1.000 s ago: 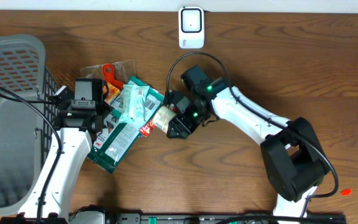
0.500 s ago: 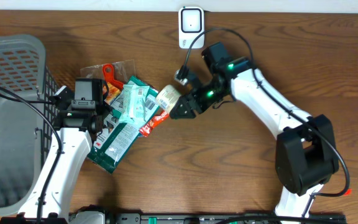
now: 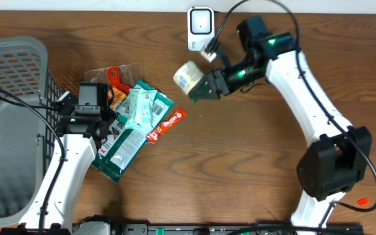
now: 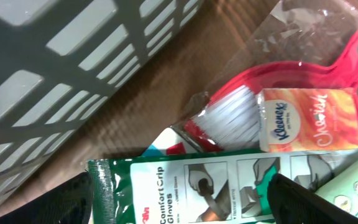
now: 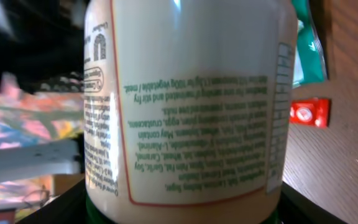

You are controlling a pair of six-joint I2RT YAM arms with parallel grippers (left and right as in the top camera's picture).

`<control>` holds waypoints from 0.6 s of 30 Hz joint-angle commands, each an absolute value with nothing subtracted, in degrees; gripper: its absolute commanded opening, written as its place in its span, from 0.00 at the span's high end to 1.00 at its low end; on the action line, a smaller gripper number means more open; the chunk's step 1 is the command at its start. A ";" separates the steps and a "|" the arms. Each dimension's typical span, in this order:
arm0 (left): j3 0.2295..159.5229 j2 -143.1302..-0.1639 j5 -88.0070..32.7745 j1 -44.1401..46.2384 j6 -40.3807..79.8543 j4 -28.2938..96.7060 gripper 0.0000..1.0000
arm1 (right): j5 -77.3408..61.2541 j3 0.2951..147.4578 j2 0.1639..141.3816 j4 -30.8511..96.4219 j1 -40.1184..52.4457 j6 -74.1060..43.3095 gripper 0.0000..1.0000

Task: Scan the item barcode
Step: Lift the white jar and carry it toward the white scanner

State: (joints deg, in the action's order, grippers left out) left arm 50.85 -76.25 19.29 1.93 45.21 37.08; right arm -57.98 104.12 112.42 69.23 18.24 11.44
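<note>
1. Far left of the overhead view: a gray basket [image 3: 12,65] sits at the left end of the wooden table [image 3: 240,176].
2. Just right of the basket, my left gripper [image 4: 191,202] hangs over a pile of goods. Its jaws are spread wide, one finger in each lower corner of the wrist view, and they clasp nothing.
3. In the pile, a red brush [image 4: 291,87] lies in a clear bag. An orange tissue pack [image 4: 309,118] lies against its bristles. Below them a green glove packet [image 3: 119,147] runs down towards the lower left.
4. A mint packet [image 3: 142,108] with a white printed label lies across the glove packet's upper end.
5. A small red sachet [image 3: 168,124] lies at the right edge of the pile, tilted and touching the mint packet.
6. Upper centre: the jar [image 3: 188,76] is the item to scan. It lies on its side in my right gripper [image 3: 204,83], apart from the pile, with its round end facing left. The jaws are clamped on it.
7. In the right wrist view the jar's cream label fills the frame, and its print reads upside down.
8. Top centre: the white scanner [image 3: 201,28] stands at the table's far edge. It is just up and right of the jar and not touching it.
</note>
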 commanded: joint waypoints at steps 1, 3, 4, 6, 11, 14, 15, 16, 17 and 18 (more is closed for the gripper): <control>50.43 -76.75 20.21 1.56 46.37 37.45 0.11 | -68.20 109.73 109.97 71.18 15.70 11.60 0.36; 50.43 -76.75 20.21 1.56 46.37 37.45 0.11 | -70.94 112.03 109.95 72.77 14.33 11.62 0.36; 50.43 -76.75 20.21 1.56 46.37 37.45 0.11 | -72.01 113.08 109.95 73.56 13.61 11.62 0.36; 50.43 -76.75 20.21 1.56 46.37 37.45 0.11 | -73.97 114.63 109.93 75.29 12.49 11.62 0.36; 50.43 -76.75 20.21 1.56 46.37 37.45 0.11 | -82.30 115.85 109.89 79.64 10.61 11.62 0.35; 50.43 -76.75 20.21 1.56 46.37 37.43 0.11 | -87.35 115.85 109.89 82.43 9.65 11.62 0.35; 50.43 -76.75 20.21 1.56 46.37 37.45 0.11 | -88.71 115.85 109.89 83.20 9.52 11.62 0.35; 50.43 -76.75 20.21 1.56 46.37 37.45 0.11 | -89.45 115.85 109.82 83.88 9.45 11.51 0.34; 50.43 -76.75 20.21 1.56 46.37 37.45 0.11 | -89.45 115.85 109.75 84.33 9.47 10.57 0.35; 50.43 -76.75 20.21 1.56 46.37 37.45 0.11 | -89.45 115.85 109.65 84.75 9.47 10.07 0.35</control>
State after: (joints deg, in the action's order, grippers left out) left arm 50.85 -76.29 19.44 1.93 45.21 37.10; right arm -81.52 114.39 111.87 84.18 10.17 10.96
